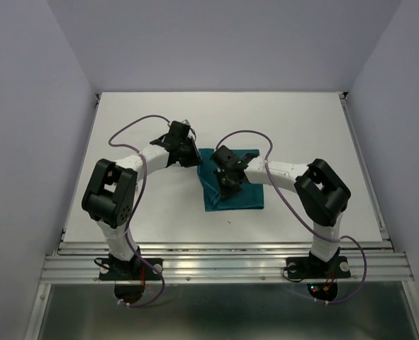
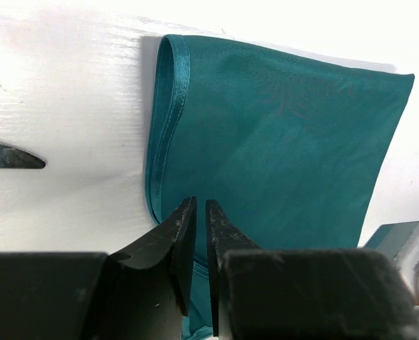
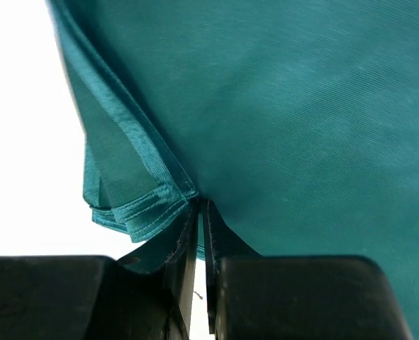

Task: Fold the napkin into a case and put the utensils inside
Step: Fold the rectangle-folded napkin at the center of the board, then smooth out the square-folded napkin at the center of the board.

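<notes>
At mid-table, the right gripper takes a teal napkin by its edge

On the white table point(image 1: 301, 127), the napkin point(image 1: 248, 197) lies folded in layers between the two arms, not yet the narrow case the task calls for. The left gripper point(image 2: 200, 210) stands at the cloth's far-left corner. Its jaws are drawn to a narrow slit with teal fabric showing between them, apparently shut on nothing above the cloth. The right gripper point(image 3: 198, 211) sits over the napkin's middle, its jaws closed to a sliver on a stacked, stitched corner. The layers fan out loose beside the fingertips, which suggests the corner is held down at the table ready for the next fold. A knife point(image 2: 10, 156), with only its pointed blade tip in the left wrist view, lies on the bare table off the napkin's hemmed edge. It is apart from the cloth, likely parked there until a pocket exists. Other utensils cannot be made out.
</notes>
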You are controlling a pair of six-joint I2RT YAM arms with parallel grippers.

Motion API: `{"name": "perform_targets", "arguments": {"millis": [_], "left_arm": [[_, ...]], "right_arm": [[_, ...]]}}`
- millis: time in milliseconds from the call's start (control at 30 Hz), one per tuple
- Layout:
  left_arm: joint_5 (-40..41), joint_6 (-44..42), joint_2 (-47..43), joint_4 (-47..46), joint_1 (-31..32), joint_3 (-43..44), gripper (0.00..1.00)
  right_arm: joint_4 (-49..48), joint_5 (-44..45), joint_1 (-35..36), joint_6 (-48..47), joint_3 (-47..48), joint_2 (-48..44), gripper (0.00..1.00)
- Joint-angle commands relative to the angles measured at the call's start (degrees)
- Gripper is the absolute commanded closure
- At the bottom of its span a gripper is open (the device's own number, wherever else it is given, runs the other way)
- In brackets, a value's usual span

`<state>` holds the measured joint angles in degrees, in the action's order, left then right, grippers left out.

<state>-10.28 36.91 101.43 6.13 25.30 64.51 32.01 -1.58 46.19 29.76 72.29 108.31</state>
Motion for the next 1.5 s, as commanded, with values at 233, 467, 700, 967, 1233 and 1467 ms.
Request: {"name": "perform_targets", "arguments": {"millis": [233,467,700,967,1233,1467], "left_arm": [[4.57,-0.43,-12.04,3.98,-3.06,-0.79,0.77],[5.36,0.89,-13.45,3.19,-3.59,-4.12,0.77],[6.06,0.01,-9.67,2.57,-1.75,-4.92,0.77],[5.36,-0.87,1.81,1.77,0.63,6.22,0.78],[4.57,-1.75,11.24,2.74,0.54,18.08,0.79],[5.98,-3.33,18.36,6.44,0.19,23.82,0.79]], "right_arm": [[-4.32,-1.32,6.28,-4.71,4.26,0.59,0.9],[-14.07,-4.04,8.12,-4.62,-0.12,-5.82,0.91],[-16.28,8.27,2.95,-0.32,-10.93,-17.51,0.87],[-15.31,2.03,-16.65,3.64,-12.63,-20.43,0.87],[-15.31,-4.47,-29.13,2.59,-1.83,-6.56,0.88],[-15.4,-6.76,-32.65,2.15,5.57,3.2,0.88]]}}
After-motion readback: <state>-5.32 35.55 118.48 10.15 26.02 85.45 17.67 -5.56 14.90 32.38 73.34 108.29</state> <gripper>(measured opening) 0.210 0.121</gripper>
